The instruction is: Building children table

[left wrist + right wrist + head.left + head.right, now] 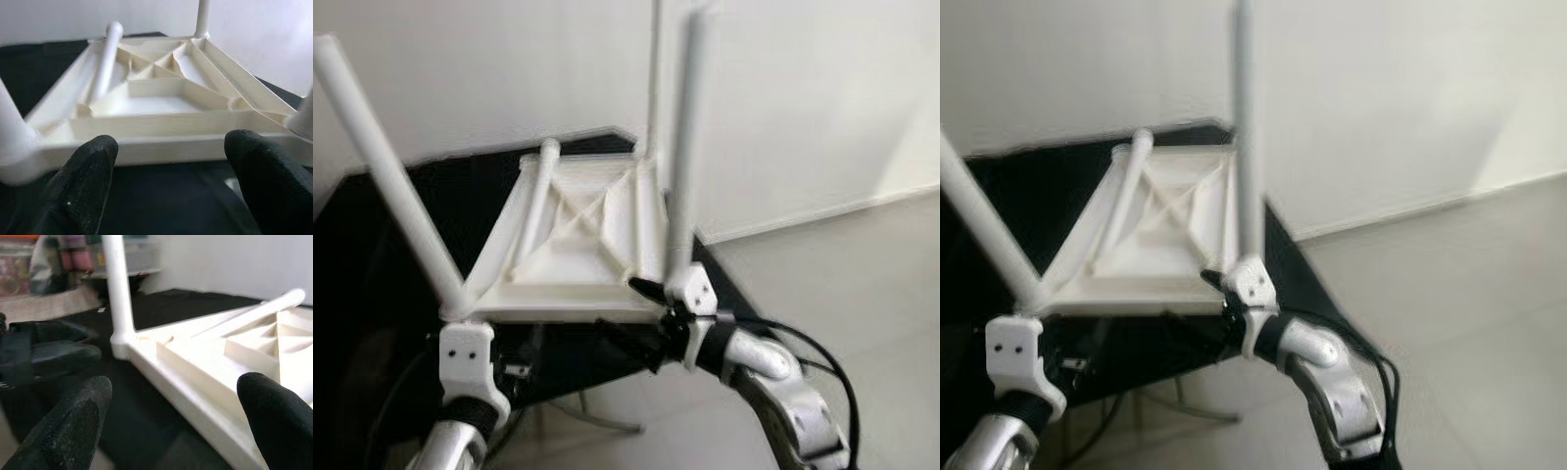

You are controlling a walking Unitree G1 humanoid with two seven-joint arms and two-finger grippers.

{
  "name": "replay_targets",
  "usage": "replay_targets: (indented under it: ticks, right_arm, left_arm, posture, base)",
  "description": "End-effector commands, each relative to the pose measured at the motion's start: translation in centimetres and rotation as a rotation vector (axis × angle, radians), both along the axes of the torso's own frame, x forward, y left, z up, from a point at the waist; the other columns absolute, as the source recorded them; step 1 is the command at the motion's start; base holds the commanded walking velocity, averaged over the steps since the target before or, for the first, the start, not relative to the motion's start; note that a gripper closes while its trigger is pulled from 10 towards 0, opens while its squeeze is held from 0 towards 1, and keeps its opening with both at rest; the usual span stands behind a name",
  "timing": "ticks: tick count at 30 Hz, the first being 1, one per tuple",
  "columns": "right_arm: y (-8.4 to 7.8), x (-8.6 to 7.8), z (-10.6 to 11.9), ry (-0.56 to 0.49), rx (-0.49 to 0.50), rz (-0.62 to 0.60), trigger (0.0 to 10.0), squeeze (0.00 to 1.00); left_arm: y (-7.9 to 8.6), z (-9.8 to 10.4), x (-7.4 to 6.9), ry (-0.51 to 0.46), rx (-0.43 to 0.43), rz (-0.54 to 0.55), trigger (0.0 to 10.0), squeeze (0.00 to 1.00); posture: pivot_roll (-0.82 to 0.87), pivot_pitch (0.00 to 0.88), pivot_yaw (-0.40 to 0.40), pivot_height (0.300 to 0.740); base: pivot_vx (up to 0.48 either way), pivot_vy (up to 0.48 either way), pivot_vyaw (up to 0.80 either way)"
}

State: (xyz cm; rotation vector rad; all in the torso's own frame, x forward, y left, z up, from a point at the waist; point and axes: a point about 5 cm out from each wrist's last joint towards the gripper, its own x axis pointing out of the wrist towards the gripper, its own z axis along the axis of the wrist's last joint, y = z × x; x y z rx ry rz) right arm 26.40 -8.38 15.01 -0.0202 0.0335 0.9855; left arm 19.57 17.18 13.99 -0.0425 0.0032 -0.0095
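White ribbed plastic tabletop [573, 250] upside-down on black surface [382, 255], round legs up; left gripper [164, 161] & right gripper [171, 401] wide apart.

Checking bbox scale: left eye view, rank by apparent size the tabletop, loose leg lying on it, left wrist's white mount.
1. tabletop
2. loose leg
3. white mount, though it is nearest the camera, so it looks oversized.

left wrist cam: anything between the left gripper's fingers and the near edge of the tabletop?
Nothing. In the left wrist view the left gripper is open, and between it and the upturned white tabletop lies bare black surface.
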Motion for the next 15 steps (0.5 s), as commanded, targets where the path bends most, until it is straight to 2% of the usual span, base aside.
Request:
replay_targets:
  ticks: [1, 3, 15]
  right_arm:
    - [0.54, -0.11, 0.01, -0.001, 0.011, 0.029, 10.0, 0.0]
    - [0.54, -0.12, -0.02, 0.002, 0.013, 0.032, 10.0, 0.0]
    - [0.6, -0.15, 0.15, 0.001, 0.026, 0.078, 10.0, 0.0]
  left_arm:
    - [0.38, -0.53, -0.14, 0.035, 0.018, 0.02, 10.0, 0.0]
    - [0.37, -0.52, -0.12, 0.036, 0.018, 0.019, 10.0, 0.0]
    - [0.3, -0.53, 0.27, 0.046, 0.026, -0.004, 10.0, 0.0]
  posture:
    - [0.02, 0.056, 0.006, 0.74]
    - [0.02, 0.057, 0.005, 0.74]
    - [0.02, 0.063, -0.001, 0.74]
  base:
    - [0.0, -0.465, 0.0]
    - [0.0, -0.465, 0.0]
    - [0.0, -0.465, 0.79]
